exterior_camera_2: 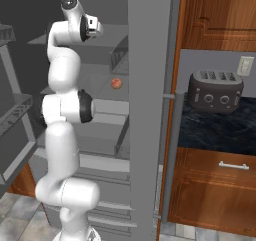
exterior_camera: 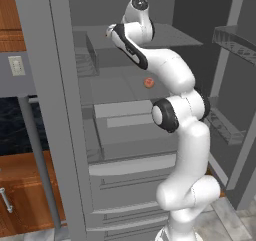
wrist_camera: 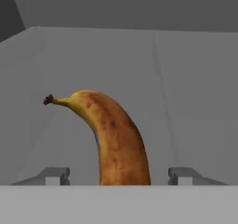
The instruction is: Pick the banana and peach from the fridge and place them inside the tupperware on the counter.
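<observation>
The banana (wrist_camera: 118, 139), yellow-orange with brown patches, lies on a grey fridge shelf in the hand view, its dark stem end pointing up and left. My gripper (wrist_camera: 119, 176) is open, and the banana's near end sits between the two fingertips (wrist_camera: 58, 175) without either visibly touching it. The peach (exterior_camera: 148, 82) (exterior_camera_2: 116, 83) rests on a lower shelf of the open fridge (exterior_camera: 130, 135), below the hand. My arm reaches up into the top compartment. The tupperware is out of view. The dark marbled counter (exterior_camera_2: 220, 127) lies to the right of the fridge.
A grey toaster (exterior_camera_2: 215, 91) stands on the counter. The fridge door (exterior_camera: 232, 85) with its shelves hangs open at the right of the left base view. A tall grey panel with a bar handle (exterior_camera_2: 172, 150) stands between arm and counter. Wooden cabinets (exterior_camera_2: 215, 190) sit below.
</observation>
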